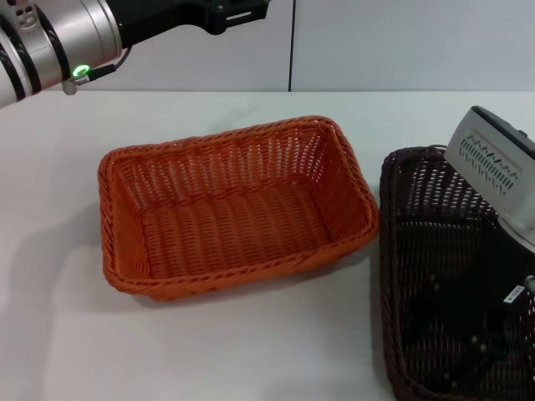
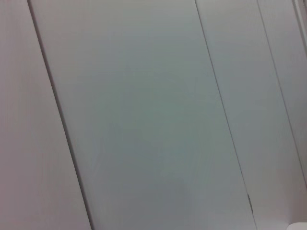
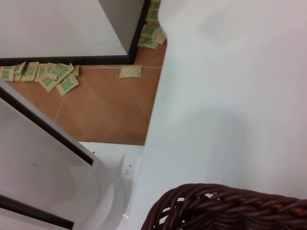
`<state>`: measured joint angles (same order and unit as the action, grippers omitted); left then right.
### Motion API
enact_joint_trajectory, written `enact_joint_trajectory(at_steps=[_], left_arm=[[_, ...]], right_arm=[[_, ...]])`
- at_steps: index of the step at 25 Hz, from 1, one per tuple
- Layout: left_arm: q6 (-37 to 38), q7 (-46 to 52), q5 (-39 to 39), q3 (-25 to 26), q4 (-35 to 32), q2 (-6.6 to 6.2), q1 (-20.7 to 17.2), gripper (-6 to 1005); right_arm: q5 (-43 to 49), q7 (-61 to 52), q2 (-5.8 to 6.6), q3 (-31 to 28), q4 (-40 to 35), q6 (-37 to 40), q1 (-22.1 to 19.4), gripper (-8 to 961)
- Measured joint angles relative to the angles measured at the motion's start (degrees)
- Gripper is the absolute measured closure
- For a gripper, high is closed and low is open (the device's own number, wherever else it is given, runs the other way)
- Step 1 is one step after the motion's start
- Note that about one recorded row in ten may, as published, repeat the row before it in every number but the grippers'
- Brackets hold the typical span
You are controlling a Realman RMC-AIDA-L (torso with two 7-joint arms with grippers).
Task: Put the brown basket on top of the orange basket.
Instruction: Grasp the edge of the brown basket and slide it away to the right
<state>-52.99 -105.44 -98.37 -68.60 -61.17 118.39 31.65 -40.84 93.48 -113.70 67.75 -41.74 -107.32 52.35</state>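
The orange basket stands empty on the white table, left of centre in the head view. The brown basket stands right beside it at the right edge, with a narrow gap between them. My right arm comes in from the right, and its gripper hangs low inside the brown basket near its front left part. The brown basket's braided rim also shows in the right wrist view. My left arm is raised at the top left, its black end far from both baskets.
The right wrist view shows the table's edge, then brown floor strewn with several small green packets. The left wrist view shows only grey wall panels.
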Motion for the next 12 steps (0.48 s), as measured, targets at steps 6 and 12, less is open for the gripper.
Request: enact_joint_trajectory(at_steps=[6,12], left_arm=[[0.05,-0.29,0.0,0.14,0.02,-0.04,0.02,152],[0.09,-0.82,0.02,0.71,0.48,-0.06,0.6,153]], right_arm=[[-0.04,-0.47,0.93,-1.65,-0.88,-0.05,-0.57,283],[1.51,-1.62,4.47,-10.43,-5.21,1.63,-1.47,284]])
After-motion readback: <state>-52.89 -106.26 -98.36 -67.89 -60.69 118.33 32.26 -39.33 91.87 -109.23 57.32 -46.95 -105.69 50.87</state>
